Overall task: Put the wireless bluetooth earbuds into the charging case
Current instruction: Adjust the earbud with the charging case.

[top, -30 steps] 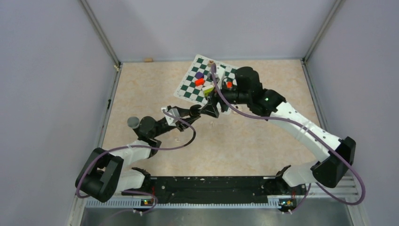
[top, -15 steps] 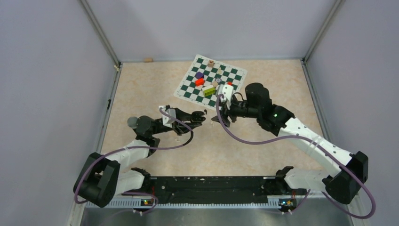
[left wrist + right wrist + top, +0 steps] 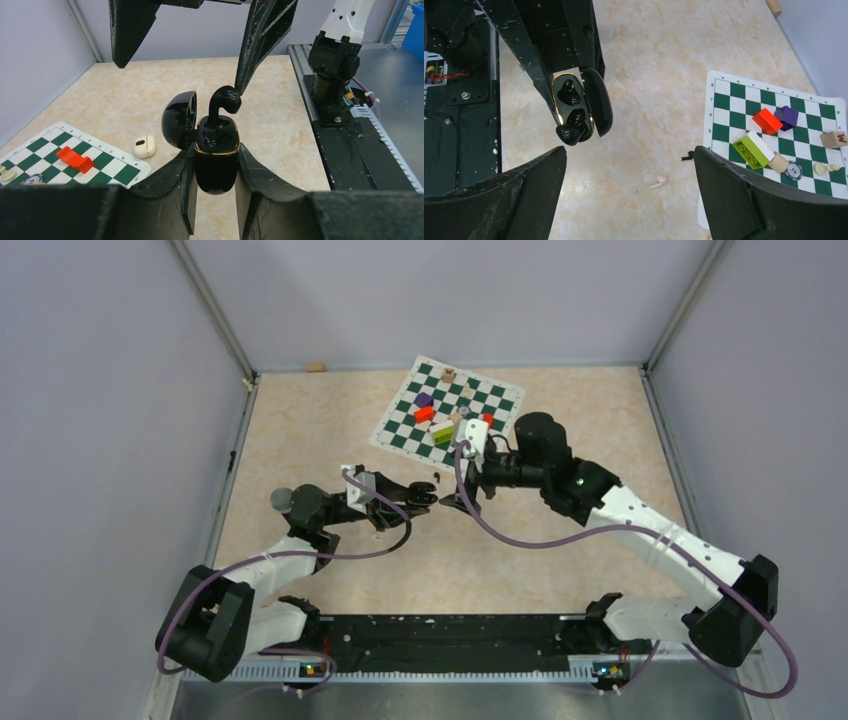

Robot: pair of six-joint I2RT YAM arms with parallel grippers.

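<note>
My left gripper [image 3: 215, 150] is shut on the charging case [image 3: 216, 162], a glossy black pod with a gold rim, held upright above the table with its lid [image 3: 178, 120] open to the left. One black earbud [image 3: 224, 98] stands in the case's right socket and sticks out of it; it also shows in the right wrist view [image 3: 569, 134]. My right gripper [image 3: 629, 150] is open and empty just beyond the case, one fingertip [image 3: 243, 82] close to that earbud. The second black earbud [image 3: 687, 156] lies on the table at the chessboard's edge.
A chessboard [image 3: 400, 431] at the back holds a red block [image 3: 767, 120], a purple block [image 3: 788, 116], a green brick [image 3: 753, 148], a chip and a pawn. A white earbud [image 3: 657, 181] and a white case [image 3: 145, 146] lie on the table.
My right arm has moved slightly down and away from the chessboard, and its open gripper now faces the case. My left gripper has shifted slightly away from the chessboard with the case.
</note>
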